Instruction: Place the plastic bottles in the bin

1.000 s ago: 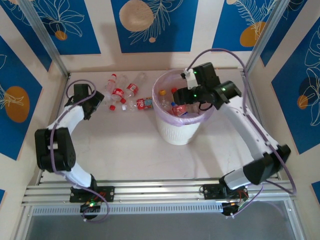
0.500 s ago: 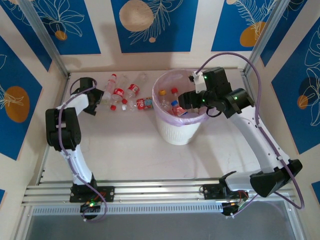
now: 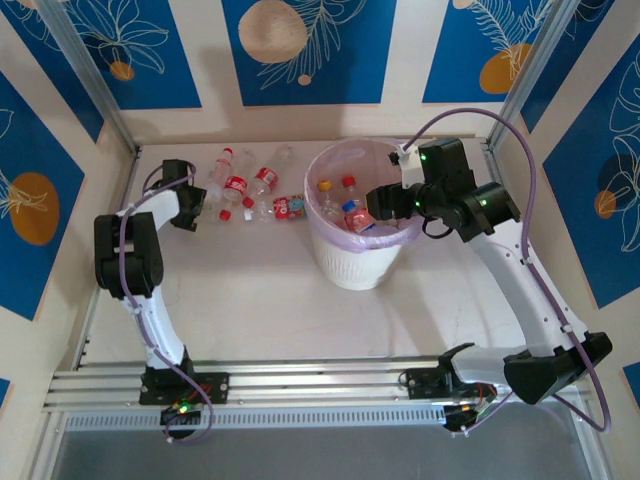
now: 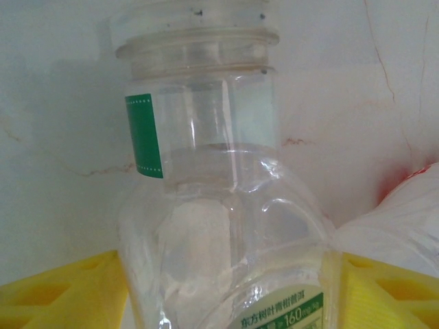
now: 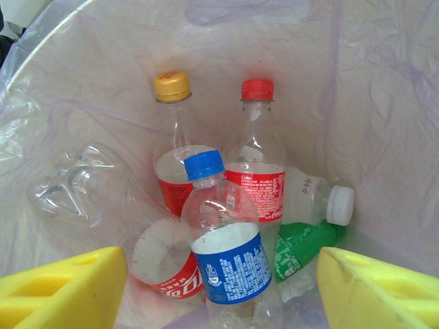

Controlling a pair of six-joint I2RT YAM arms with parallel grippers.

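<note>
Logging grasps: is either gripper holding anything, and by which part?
Right gripper: nothing, jaws open over the bin. Left gripper: jaws flank a clear bottle at its body; grip cannot be told.

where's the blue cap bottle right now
In the right wrist view, the blue-capped bottle sits inside the bin, near the middle, just in front of the red-capped bottle and the yellow-capped bottle.

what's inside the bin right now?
Inside the bin, on its pink bag: a blue-capped bottle, red-capped bottle, yellow-capped bottle, white-capped bottle, green bottle and a crushed clear bottle. Anything beneath that pile is covered.
</note>
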